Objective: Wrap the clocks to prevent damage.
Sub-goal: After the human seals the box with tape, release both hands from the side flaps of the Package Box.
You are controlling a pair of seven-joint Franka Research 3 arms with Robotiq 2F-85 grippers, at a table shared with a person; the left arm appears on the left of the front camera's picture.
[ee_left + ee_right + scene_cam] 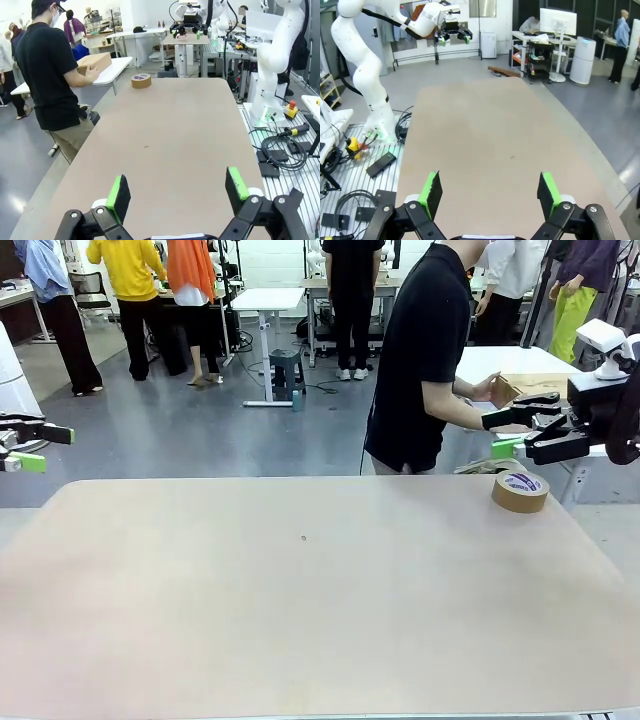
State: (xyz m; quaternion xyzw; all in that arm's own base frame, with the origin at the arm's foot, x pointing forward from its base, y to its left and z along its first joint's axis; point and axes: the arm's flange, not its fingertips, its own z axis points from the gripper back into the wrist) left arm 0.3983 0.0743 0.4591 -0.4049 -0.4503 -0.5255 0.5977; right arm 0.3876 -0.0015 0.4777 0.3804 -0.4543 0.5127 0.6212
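Observation:
The clocks are out of view. My left gripper (42, 447) hovers open at the table's left end, with nothing between its green pads (118, 196). At the right end my right gripper (508, 434) is also open and empty, well above the table and nearer the front camera than a roll of brown tape (520, 490) lying flat near the far right corner. A person (425, 350) in a black shirt stands at the far edge, turned away, with both hands on a cardboard box (95, 62) on a side table. In the left wrist view the tape roll (141, 80) lies at the far end.
The beige table (300, 590) has rounded corners and a small dark speck (303, 537) near its middle. The white side table (112, 72) with the box stands beyond the far right corner. Cables and arm bases (270, 115) lie along the robot's side.

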